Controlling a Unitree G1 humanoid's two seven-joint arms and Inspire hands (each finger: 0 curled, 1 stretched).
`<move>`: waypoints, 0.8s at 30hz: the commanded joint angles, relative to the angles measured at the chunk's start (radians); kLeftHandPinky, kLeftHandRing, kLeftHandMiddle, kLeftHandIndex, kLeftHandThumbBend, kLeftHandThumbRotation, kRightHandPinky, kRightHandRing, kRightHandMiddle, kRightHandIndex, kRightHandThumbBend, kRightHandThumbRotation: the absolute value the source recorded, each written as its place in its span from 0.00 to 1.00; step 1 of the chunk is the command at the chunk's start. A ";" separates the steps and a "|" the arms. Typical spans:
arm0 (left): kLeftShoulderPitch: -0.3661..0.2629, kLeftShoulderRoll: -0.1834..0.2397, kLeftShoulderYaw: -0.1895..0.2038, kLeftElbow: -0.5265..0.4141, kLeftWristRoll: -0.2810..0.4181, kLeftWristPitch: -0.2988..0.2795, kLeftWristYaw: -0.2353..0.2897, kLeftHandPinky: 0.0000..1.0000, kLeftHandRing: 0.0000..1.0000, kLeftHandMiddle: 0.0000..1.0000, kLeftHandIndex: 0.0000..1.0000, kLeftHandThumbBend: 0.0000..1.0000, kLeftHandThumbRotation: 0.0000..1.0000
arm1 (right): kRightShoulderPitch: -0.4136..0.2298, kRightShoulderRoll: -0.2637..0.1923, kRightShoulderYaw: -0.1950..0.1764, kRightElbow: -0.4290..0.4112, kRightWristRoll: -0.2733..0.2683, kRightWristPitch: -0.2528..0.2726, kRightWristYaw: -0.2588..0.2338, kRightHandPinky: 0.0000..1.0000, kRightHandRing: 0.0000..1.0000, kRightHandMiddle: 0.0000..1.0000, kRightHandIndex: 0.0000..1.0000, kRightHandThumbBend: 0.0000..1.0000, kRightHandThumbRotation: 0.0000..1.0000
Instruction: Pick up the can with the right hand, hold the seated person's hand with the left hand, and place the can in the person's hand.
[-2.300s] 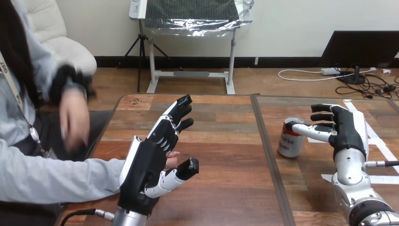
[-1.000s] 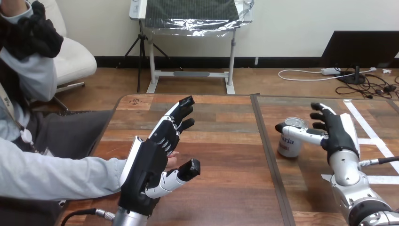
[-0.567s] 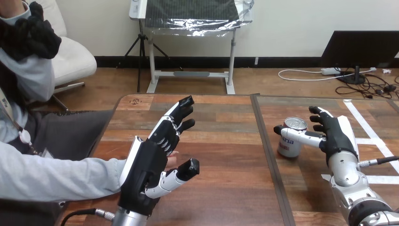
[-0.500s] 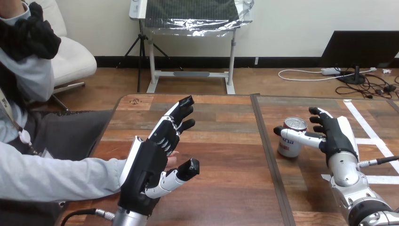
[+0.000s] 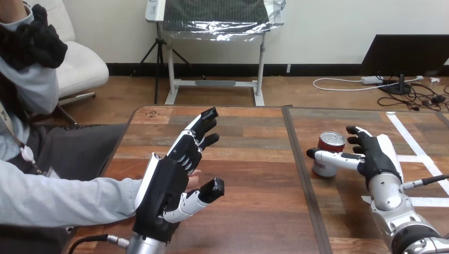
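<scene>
At the frame's right, on the table [image 5: 249, 159], the can [image 5: 331, 142] stands upright with the right hand [image 5: 376, 156] open beside it, thumb across its front. Lower left, the left hand [image 5: 169, 182] is released, fingers straight, covering most of the person's hand [image 5: 194, 179].

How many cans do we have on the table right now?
1: a red-and-white metal can stands upright on the right half of the wooden table, close beside the right hand. None appears hidden.
</scene>
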 commanded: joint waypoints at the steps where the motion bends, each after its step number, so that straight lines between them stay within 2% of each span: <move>1: -0.046 -0.005 0.000 -0.019 -0.006 -0.013 -0.004 0.88 0.94 0.94 0.89 1.00 0.63 | -0.077 -0.002 0.006 -0.015 -0.007 0.000 0.000 0.96 0.91 0.90 0.91 1.00 0.31; 11: -0.040 -0.007 -0.003 -0.024 -0.001 -0.012 -0.003 0.88 0.94 0.94 0.89 1.00 0.63 | -0.088 0.004 0.020 -0.011 -0.020 0.019 -0.008 0.93 0.90 0.90 0.91 1.00 0.31; 14: -0.037 -0.009 -0.005 -0.028 -0.003 -0.010 -0.004 0.88 0.94 0.94 0.89 1.00 0.62 | -0.091 0.005 0.023 -0.010 -0.026 0.024 -0.011 0.91 0.90 0.91 0.91 1.00 0.30; 16: -0.035 -0.009 -0.006 -0.031 -0.003 -0.007 -0.004 0.88 0.94 0.95 0.89 1.00 0.62 | -0.091 0.004 0.027 -0.010 -0.031 0.024 -0.015 0.84 0.88 0.90 0.91 1.00 0.30; 18: -0.031 -0.010 -0.007 -0.034 -0.001 -0.006 -0.002 0.88 0.94 0.95 0.89 1.00 0.62 | -0.094 0.006 0.028 -0.009 -0.035 0.031 -0.019 0.82 0.88 0.89 0.90 1.00 0.31; 24: -0.026 -0.014 -0.008 -0.037 0.003 -0.009 0.003 0.88 0.94 0.95 0.89 1.00 0.62 | -0.098 0.008 0.026 -0.008 -0.038 0.040 -0.014 0.81 0.87 0.89 0.90 1.00 0.31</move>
